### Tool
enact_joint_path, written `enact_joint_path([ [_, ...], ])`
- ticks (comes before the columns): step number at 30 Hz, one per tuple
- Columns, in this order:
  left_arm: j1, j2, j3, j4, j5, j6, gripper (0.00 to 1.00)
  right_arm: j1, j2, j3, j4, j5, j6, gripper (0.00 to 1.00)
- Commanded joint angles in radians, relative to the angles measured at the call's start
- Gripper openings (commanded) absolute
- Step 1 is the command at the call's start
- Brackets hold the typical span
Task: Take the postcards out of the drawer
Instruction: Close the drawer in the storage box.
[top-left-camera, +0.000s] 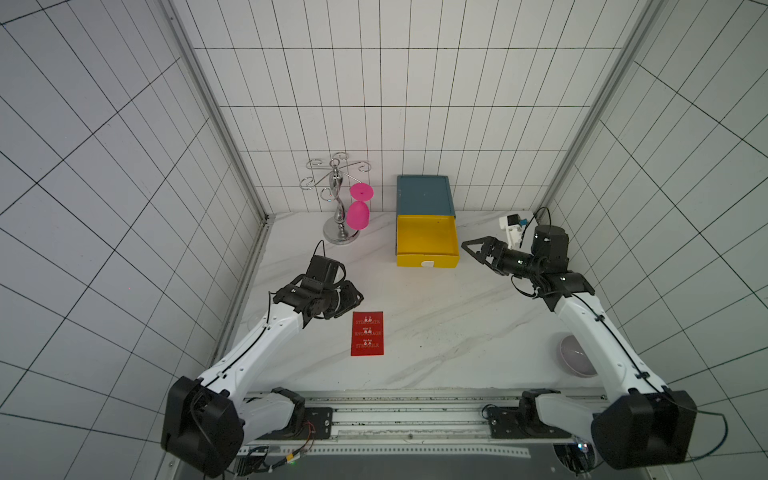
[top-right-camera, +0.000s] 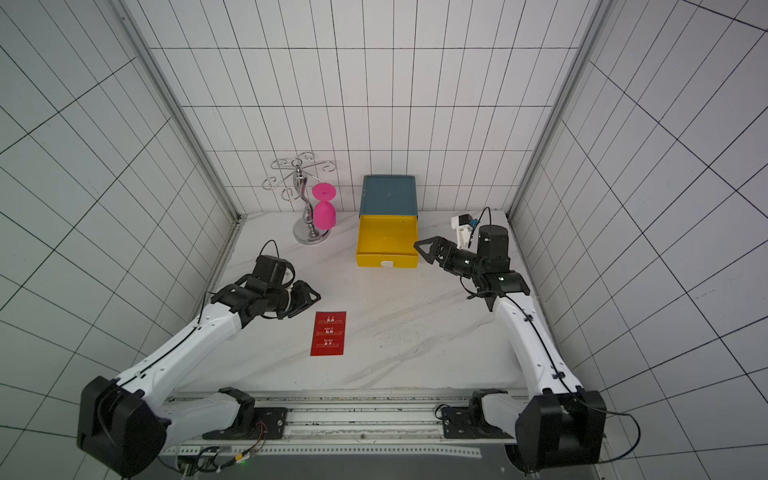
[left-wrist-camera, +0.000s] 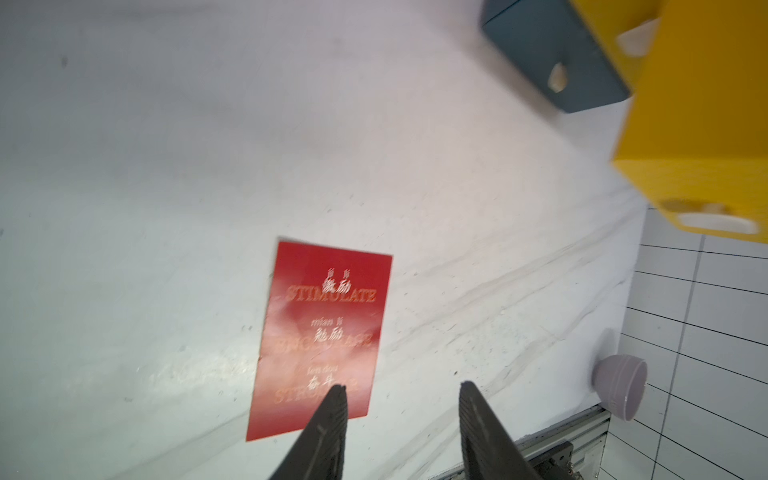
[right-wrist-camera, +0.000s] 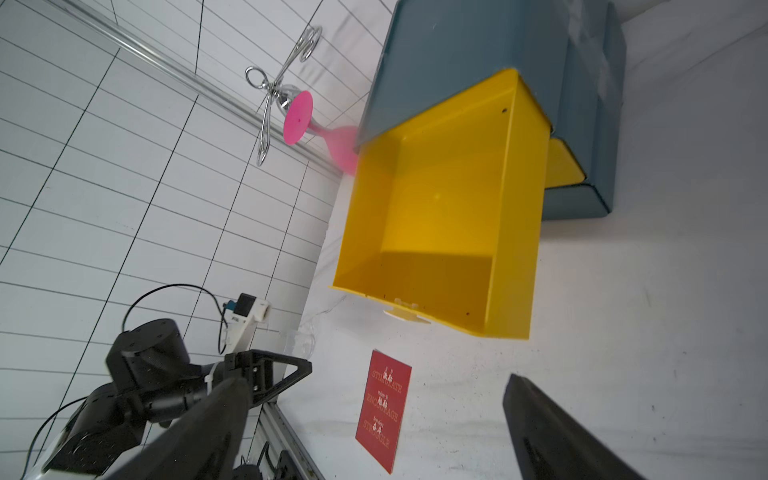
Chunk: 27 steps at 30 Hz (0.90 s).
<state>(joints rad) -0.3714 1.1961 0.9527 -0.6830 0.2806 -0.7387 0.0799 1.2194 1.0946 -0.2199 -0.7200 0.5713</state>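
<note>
A red postcard (top-left-camera: 367, 333) (top-right-camera: 328, 333) with white lettering lies flat on the marble table, in front of the drawer unit. It also shows in both wrist views (left-wrist-camera: 320, 336) (right-wrist-camera: 384, 409). The yellow drawer (top-left-camera: 426, 241) (top-right-camera: 386, 243) (right-wrist-camera: 436, 216) is pulled out of the blue-grey cabinet (top-left-camera: 424, 195), and its inside is bare. My left gripper (top-left-camera: 352, 298) (left-wrist-camera: 403, 386) hovers well above the card's far left corner, open, with nothing between its fingers. My right gripper (top-left-camera: 473, 251) (right-wrist-camera: 378, 380) stands wide open beside the drawer's right front corner, holding nothing.
A chrome glass rack (top-left-camera: 338, 199) with a pink wine glass (top-left-camera: 359, 208) hanging upside down stands left of the cabinet. A lilac bowl (top-left-camera: 575, 357) (left-wrist-camera: 621, 386) lies at the right, partly under my right arm. A metal rail (top-left-camera: 415, 415) runs along the table's front edge.
</note>
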Motion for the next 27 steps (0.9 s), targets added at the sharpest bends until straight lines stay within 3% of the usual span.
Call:
enact_joint_path([
  [1, -0.001, 0.043, 0.040, 0.072, -0.017, 0.111, 0.45, -0.008, 0.068, 0.130, -0.099, 0.160, -0.090, 0.99],
  [8, -0.038, 0.131, 0.112, 0.187, 0.051, 0.187, 0.48, -0.005, 0.352, 0.443, -0.248, 0.340, -0.168, 1.00],
  [19, -0.129, 0.241, 0.140, 0.323, -0.001, 0.226, 0.51, 0.005, 0.716, 0.826, -0.353, 0.360, -0.192, 0.99],
  [27, -0.158, 0.345, 0.187, 0.404, 0.021, 0.198, 0.53, 0.010, 0.804, 0.926, -0.373, 0.316, -0.183, 0.99],
])
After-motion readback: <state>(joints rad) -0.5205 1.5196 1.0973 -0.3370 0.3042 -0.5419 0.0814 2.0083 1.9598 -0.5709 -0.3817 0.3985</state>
